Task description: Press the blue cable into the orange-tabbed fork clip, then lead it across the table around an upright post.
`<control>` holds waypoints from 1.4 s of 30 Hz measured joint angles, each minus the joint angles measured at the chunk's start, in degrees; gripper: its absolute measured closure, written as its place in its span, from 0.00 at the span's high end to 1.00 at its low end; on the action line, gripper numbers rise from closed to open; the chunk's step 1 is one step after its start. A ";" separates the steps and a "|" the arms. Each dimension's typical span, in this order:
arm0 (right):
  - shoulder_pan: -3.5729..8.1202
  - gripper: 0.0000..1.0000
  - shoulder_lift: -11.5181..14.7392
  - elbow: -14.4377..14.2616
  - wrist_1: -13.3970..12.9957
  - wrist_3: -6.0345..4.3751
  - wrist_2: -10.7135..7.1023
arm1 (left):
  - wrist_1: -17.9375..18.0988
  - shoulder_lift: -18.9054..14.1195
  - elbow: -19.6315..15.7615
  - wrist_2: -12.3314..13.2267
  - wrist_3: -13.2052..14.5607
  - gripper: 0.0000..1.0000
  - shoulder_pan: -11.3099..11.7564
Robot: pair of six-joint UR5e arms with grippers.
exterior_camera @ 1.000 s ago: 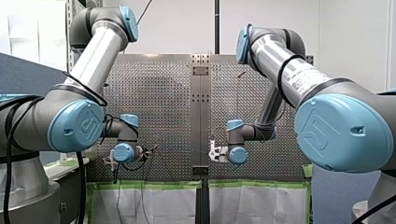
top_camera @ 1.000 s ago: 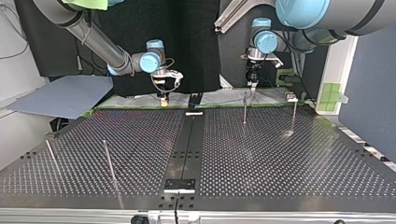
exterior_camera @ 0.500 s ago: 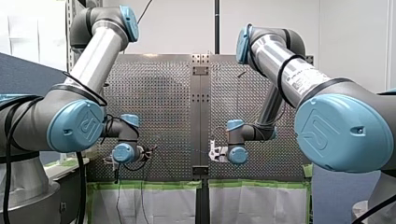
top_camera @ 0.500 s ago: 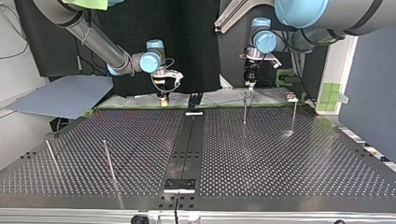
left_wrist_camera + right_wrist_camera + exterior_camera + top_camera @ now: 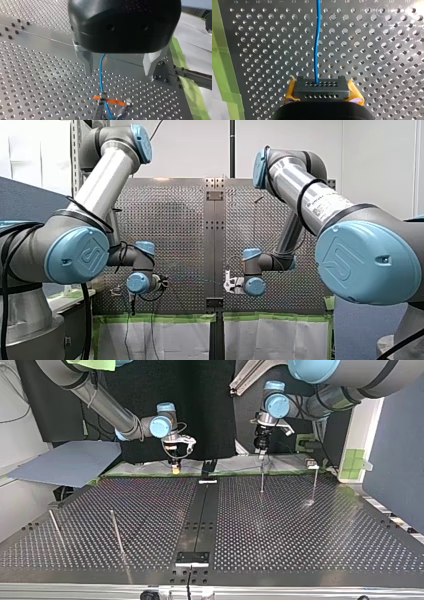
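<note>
Over the worktop (image 5: 300,530), my left tool (image 5: 118,73) hangs with jaws apart; my right tool (image 5: 322,87) is clamped on the blue cable (image 5: 317,50). Seating looks done; next comes leading it round the upright post (image 5: 262,477), at three o'clock of the top view's centre. The cable runs taut, nine-to-three there, apparently through the orange-tabbed fork clip (image 5: 110,101) under my left tool.

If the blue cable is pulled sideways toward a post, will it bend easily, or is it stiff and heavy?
The blue cable is thin and runs with slight waves, so it probably bends easily and weighs little. At the orange-tabbed clip it curves gently without a kink, so it may spring back somewhat.
</note>
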State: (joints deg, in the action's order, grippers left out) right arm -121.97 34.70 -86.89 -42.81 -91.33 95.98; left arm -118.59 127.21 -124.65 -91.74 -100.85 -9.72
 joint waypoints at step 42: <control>0.25 0.00 -0.34 0.00 -0.03 0.00 -0.09 | -6.60 4.55 14.32 -6.17 -4.61 1.00 -4.37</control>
State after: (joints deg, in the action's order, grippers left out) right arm -121.72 34.36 -86.89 -42.83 -91.33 95.90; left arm -125.19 131.75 -110.33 -97.91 -105.46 -14.08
